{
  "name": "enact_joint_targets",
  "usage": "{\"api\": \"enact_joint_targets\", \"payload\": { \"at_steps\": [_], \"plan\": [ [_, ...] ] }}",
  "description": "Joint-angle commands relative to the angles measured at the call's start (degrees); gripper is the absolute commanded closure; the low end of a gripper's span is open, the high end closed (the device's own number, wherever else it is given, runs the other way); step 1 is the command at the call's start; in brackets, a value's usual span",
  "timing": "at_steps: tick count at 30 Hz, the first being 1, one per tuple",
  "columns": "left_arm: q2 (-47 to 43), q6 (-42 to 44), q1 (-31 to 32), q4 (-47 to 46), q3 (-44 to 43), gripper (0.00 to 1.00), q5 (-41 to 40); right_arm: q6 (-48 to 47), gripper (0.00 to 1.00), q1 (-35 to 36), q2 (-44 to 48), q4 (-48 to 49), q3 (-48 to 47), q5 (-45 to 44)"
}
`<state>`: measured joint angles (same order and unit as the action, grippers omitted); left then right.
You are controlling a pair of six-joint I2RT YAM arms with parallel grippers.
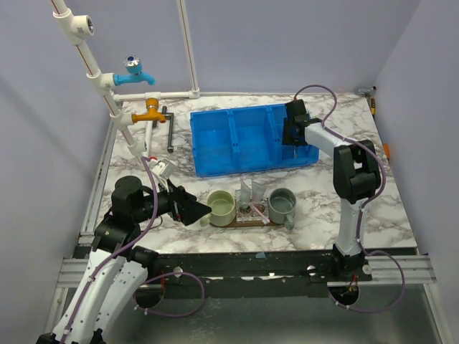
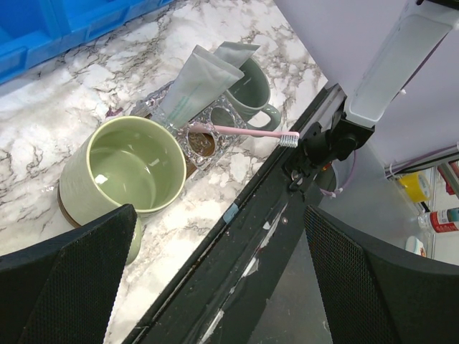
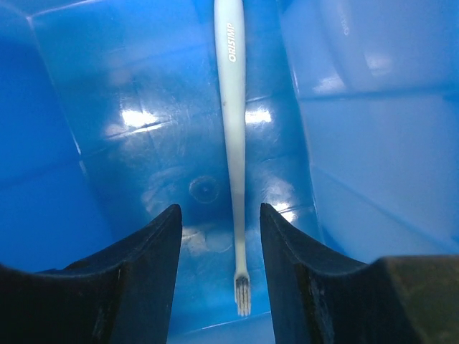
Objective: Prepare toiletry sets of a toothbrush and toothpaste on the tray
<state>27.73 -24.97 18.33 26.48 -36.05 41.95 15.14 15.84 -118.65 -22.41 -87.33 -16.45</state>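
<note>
While the left gripper hangs at the table's near edge with its fingers spread wide and nothing between them, the first set sits just beyond it on the tray. The light-green cup stands at the tray's left end, closest to those idle fingers, and the grey-green mug stands at the right end. Between them, two toothpaste tubes lean upright, caps down, in what appears to be a clear glass holder. The pink toothbrush stands in that holder, its long axis slanting toward the front rail, bristle head leading. Further back, in the right-hand compartment of the blue bin, the right gripper is lowered over the light-blue toothbrush, evidently lined up to collect it for the second set. Its fingers stand partly apart on either side of the brush, touching nothing. The brush rests on the bin floor, handle pointing away from the wrist, bristles nearest, its length running straight down the gap.
</note>
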Motion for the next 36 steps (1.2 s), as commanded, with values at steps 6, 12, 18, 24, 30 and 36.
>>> {"api": "enact_joint_targets", "payload": {
  "at_steps": [6, 12, 18, 24, 30, 36],
  "plan": [
    [0.36, 1.06, -0.22, -1.13, 0.55, 0.01, -0.60, 0.50, 0.48, -1.11, -3.01, -0.87, -1.53, 1.27],
    [0.65, 1.07, -0.22, -1.08, 0.63, 0.01, -0.50, 0.94, 0.51, -1.16, -3.53, -0.79, -0.53, 3.89],
    [0.92, 1.07, -0.22, -1.21, 0.58, 0.01, -0.31, 0.86, 0.63, -1.17, -3.93, -0.70, 0.47, 5.77],
    [0.92, 1.07, -0.22, -1.08, 0.61, 0.01, -0.43, 0.60, 0.85, -1.16, -3.96, -0.70, 1.22, 6.77],
    [0.88, 1.07, -0.22, -1.08, 0.59, 0.01, -0.55, 0.19, 1.00, -1.19, -2.57, -0.70, 0.52, 7.13],
    [0.88, 1.07, -0.22, -0.99, 0.58, 0.01, -0.65, 0.29, 1.00, -1.16, 1.41, -0.88, -0.06, 6.98]
  ]
}}
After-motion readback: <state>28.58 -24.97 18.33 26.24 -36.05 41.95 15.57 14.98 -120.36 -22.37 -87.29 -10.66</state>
